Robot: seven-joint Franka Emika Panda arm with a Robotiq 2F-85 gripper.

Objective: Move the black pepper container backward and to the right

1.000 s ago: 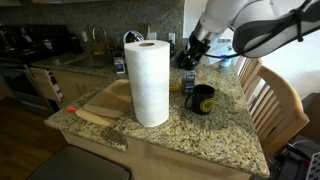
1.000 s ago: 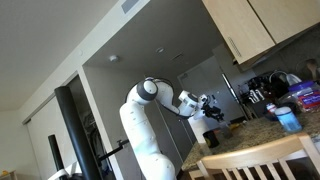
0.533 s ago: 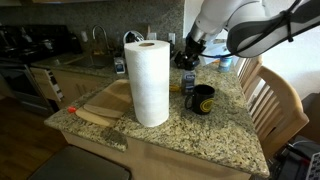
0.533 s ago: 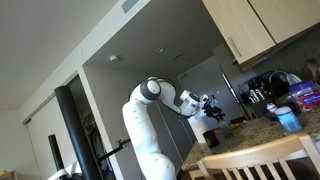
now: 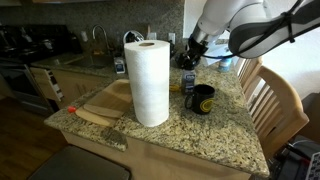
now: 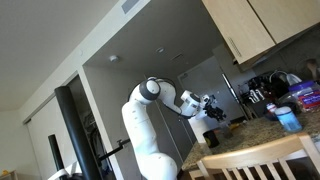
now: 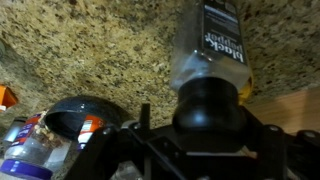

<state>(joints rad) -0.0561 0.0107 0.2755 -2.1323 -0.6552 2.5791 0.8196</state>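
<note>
The black pepper container (image 7: 212,45) fills the wrist view: a grey body with a "Black Pepper" label and a round black cap near the camera. My gripper (image 7: 210,125) comes down over it, with a dark finger close against each side of the cap, closing on it. In an exterior view the gripper (image 5: 189,58) hangs over the back of the granite counter (image 5: 200,135), and the container (image 5: 188,82) stands just left of the black mug (image 5: 203,98). In an exterior view from afar, the gripper (image 6: 208,104) is small and the container is too small to make out.
A tall white paper towel roll (image 5: 150,82) stands left of the mug, beside a wooden cutting board (image 5: 100,108). A wooden chair (image 5: 272,100) stands at the counter's right edge. The wrist view shows a dark round vessel (image 7: 80,112) and a plastic bottle (image 7: 25,160) at left.
The arm has shifted slightly down and sideways above the container. The container and the mug stand where they were.
</note>
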